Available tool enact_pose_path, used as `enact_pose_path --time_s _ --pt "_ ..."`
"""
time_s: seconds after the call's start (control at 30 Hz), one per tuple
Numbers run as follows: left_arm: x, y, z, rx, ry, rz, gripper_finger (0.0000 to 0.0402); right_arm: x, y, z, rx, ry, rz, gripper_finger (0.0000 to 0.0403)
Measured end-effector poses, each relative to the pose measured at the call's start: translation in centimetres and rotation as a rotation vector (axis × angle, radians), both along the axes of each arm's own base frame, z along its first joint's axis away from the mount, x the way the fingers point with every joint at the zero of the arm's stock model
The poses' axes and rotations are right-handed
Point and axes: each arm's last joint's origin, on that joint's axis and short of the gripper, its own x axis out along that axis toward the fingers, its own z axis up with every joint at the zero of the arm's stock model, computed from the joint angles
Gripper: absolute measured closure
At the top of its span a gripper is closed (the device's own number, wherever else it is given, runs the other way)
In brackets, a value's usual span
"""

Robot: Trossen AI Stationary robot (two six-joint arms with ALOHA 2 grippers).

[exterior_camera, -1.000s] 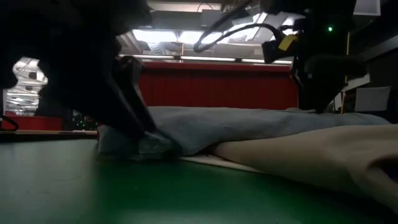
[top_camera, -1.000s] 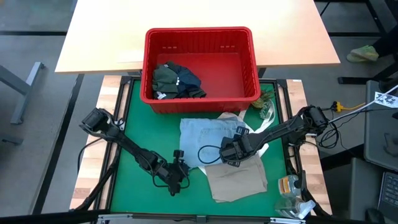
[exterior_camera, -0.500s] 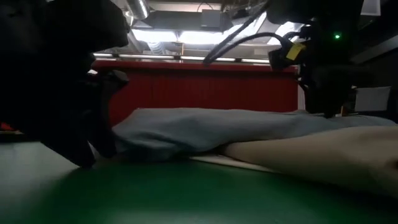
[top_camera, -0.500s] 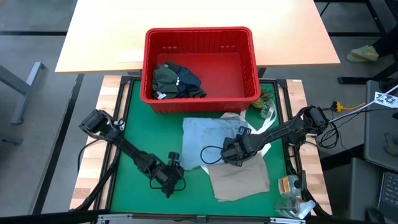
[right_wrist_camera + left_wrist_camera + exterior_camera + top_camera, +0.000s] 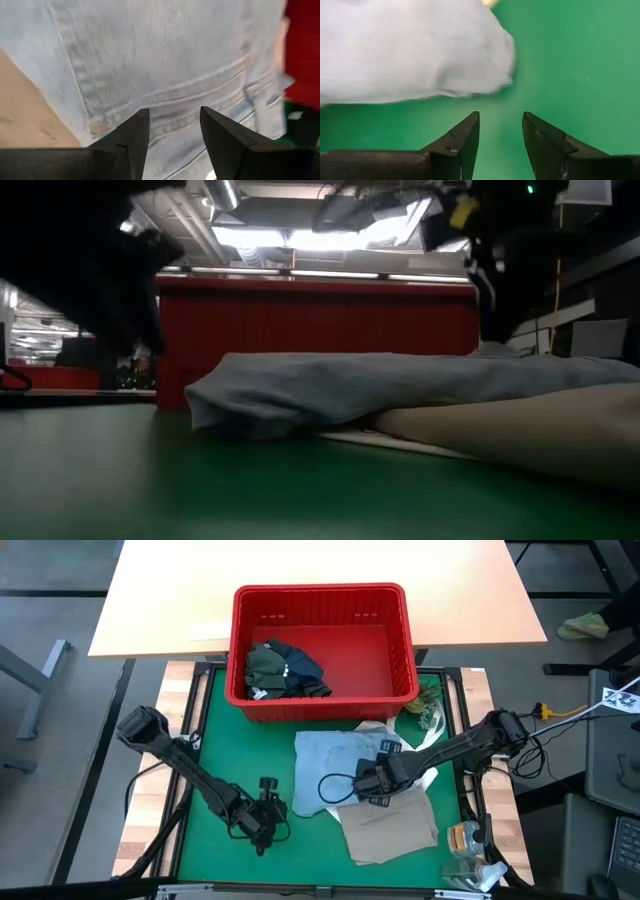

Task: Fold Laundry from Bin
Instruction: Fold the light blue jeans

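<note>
Light blue shirt (image 5: 330,770) over beige garment (image 5: 390,828), half hidden.
Left gripper (image 5: 501,131) parted, empty, beside shirt edge; right gripper (image 5: 171,131) parted above it, contact unclear; dark garments (image 5: 283,670) bunched in bin (image 5: 320,595).

**Both arms low, both grippers parted and empty**

Your left gripper (image 5: 268,830) sits low, arm stretched in from the left, fingers (image 5: 462,142) apart. Your right gripper (image 5: 372,783) reaches in from the right, wrist bent downward, fingers (image 5: 227,137) likewise spread.
</note>
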Motion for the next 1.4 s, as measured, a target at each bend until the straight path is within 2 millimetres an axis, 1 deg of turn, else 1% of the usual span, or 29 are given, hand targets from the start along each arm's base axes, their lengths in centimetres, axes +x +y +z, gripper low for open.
enact_pose_path --time_s 0.07,0.2,0.37,0.47,0.57,0.63,0.73,0.9,1.07,1.27,1.4 --pt "0.0 0.5 1.2 0.024 -0.062 0.034 0.0258 0.5 0.1 0.9 -0.018 -0.035 0.030 0.0226" --pt "0.6 2.7 2.9 0.096 -0.156 0.140 0.0258 1.1 -0.1 2.0 -0.077 -0.076 0.087 0.0226" --pt "2.2 6.5 3.4 0.107 -0.166 0.278 0.0258 1.5 -1.3 2.3 -0.143 -0.081 0.081 0.0226" --pt "3.1 9.3 3.3 0.074 -0.138 0.355 0.0258 1.8 -2.7 2.2 -0.157 -0.069 0.065 0.0226" --pt "3.7 12.0 3.2 0.050 -0.121 0.433 0.0258 1.9 -4.6 1.7 -0.161 -0.031 0.045 0.0226" --pt "4.0 13.5 3.2 0.040 -0.115 0.480 0.0258 1.8 -6.0 1.1 -0.164 -0.008 0.007 0.0226" --pt "4.0 15.2 2.7 -0.003 -0.101 0.517 0.0257 1.4 -7.7 -0.2 -0.169 0.034 -0.044 0.0227" --pt "3.7 16.7 1.4 -0.025 -0.111 0.558 0.0257 0.6 -9.5 -2.2 -0.171 0.073 -0.097 0.0226" --pt "3.4 17.9 0.0 -0.034 -0.153 0.598 0.0257 -0.1 -10.1 -3.5 -0.171 0.101 -0.113 0.0226" --pt "2.4 19.3 -1.5 -0.030 -0.151 0.645 0.0257 -0.3 -10.0 -3.8 -0.173 0.112 -0.109 0.0226" --pt "1.9 19.7 -2.2 -0.024 -0.134 0.660 0.0257 -0.3 -10.0 -3.6 -0.173 0.119 -0.105 0.0227"
